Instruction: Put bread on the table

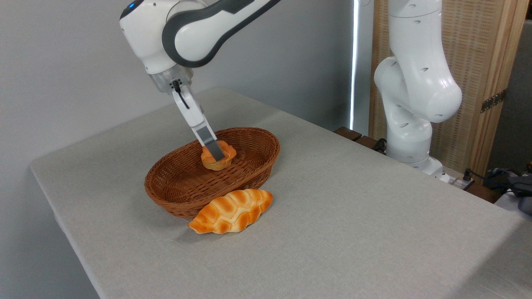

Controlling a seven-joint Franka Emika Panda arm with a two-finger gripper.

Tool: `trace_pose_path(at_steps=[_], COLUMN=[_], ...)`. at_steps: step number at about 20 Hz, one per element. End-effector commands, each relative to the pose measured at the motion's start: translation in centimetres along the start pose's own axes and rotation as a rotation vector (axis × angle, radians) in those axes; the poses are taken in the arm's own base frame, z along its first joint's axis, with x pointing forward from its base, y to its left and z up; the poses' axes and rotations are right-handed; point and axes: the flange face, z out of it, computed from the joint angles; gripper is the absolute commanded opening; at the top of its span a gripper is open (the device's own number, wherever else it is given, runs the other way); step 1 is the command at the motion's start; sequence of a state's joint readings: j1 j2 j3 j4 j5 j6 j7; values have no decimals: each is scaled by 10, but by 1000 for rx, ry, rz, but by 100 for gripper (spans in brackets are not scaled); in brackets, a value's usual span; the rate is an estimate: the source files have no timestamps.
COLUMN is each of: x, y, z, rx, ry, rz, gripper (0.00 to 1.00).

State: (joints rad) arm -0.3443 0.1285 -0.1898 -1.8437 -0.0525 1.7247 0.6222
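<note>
The bread (211,163), a small round bun with an orange top and a paler base, is inside the brown wicker basket (178,195), slightly tilted. My gripper (217,154) reaches down into the basket from the upper left and is open around the bread. Its near grey finger (212,146) lies across the bun's front, and the far finger is hidden behind the bun. I cannot tell whether the bun still touches the basket floor. The table (353,216) is covered in a light grey-beige cloth.
A longer orange-and-cream ridged loaf (231,211) lies on the cloth against the basket's front side. The arm's white base (411,137) stands at the table's far right edge. Cables and dark items (511,182) sit at the far right.
</note>
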Motion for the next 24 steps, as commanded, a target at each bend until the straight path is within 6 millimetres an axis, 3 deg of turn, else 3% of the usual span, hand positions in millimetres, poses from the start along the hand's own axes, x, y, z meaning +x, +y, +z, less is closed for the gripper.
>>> trace_pose_path(at_steps=[1,4,6,9,12,24], x=[7,7,6,3,0,-4], y=[-7,-10,-12,-15,-17,-20], z=[6,10,11,9,7,3], rx=[15,14,34,27,25,26], ry=[3,-5,-24,-16,-16,-7], rz=[18,16,22,7,2,-9], gripper=[100,99,76,22,7,6])
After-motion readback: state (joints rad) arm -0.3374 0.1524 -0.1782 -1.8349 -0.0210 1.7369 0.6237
